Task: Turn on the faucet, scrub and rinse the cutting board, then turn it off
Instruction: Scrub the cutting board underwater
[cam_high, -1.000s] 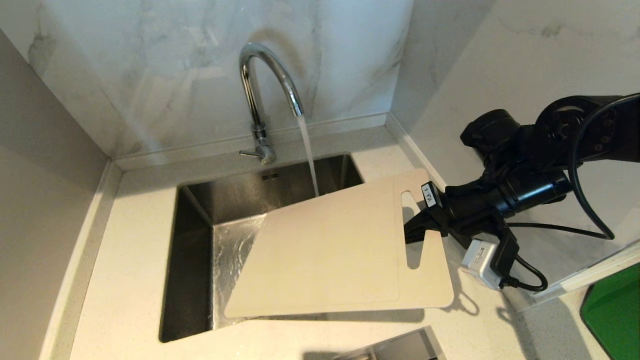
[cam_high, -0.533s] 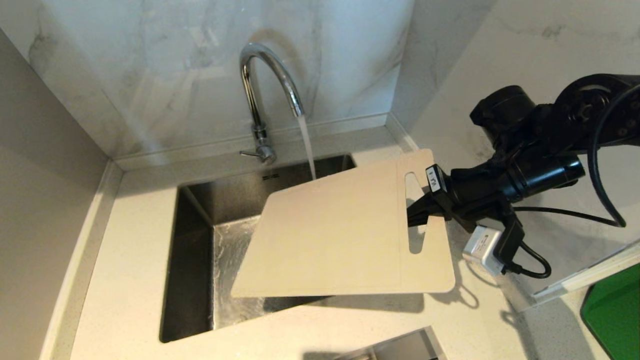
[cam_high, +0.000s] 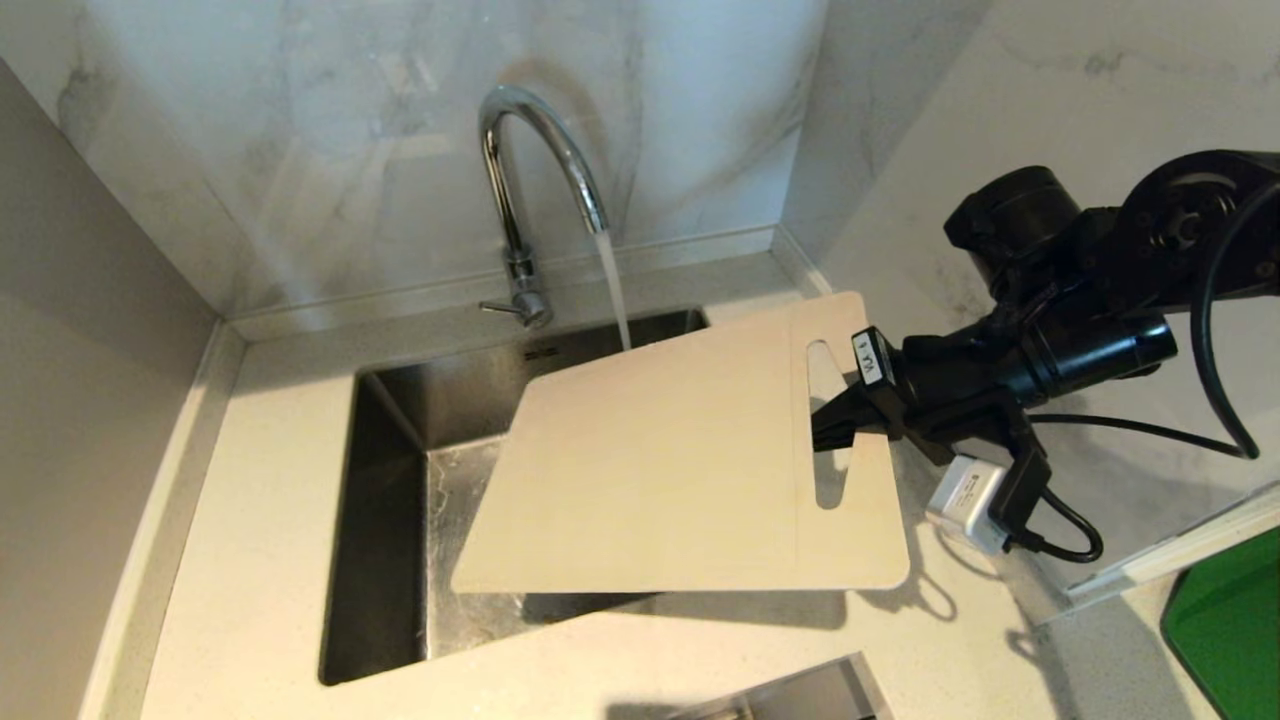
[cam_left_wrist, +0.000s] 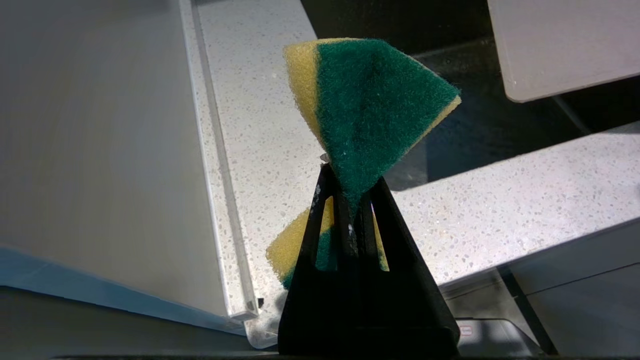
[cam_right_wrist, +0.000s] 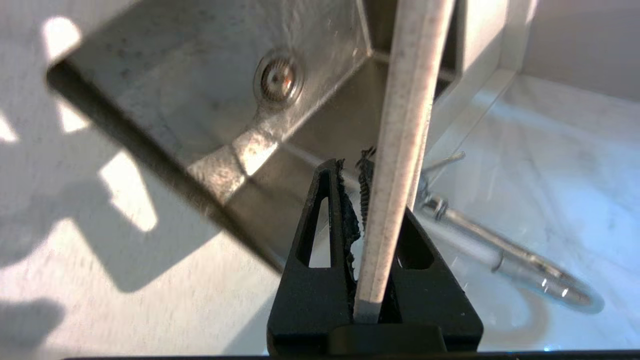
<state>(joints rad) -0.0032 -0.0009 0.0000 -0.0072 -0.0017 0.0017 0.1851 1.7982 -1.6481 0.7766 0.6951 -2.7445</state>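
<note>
While water runs from the faucet (cam_high: 540, 170), our right pincer (cam_high: 850, 425) clamps the cutting board (cam_high: 680, 470) at its handle end, long axis running toward nine o'clock over the sink (cam_high: 385, 520); our left pincer (cam_left_wrist: 350, 210) grips the sponge (cam_left_wrist: 370, 110), unseen overhead.

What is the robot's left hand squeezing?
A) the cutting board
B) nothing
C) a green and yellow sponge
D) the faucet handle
C: the left wrist view shows the left hand pinched shut on the green and yellow sponge; the right hand holds the cutting board.
</note>
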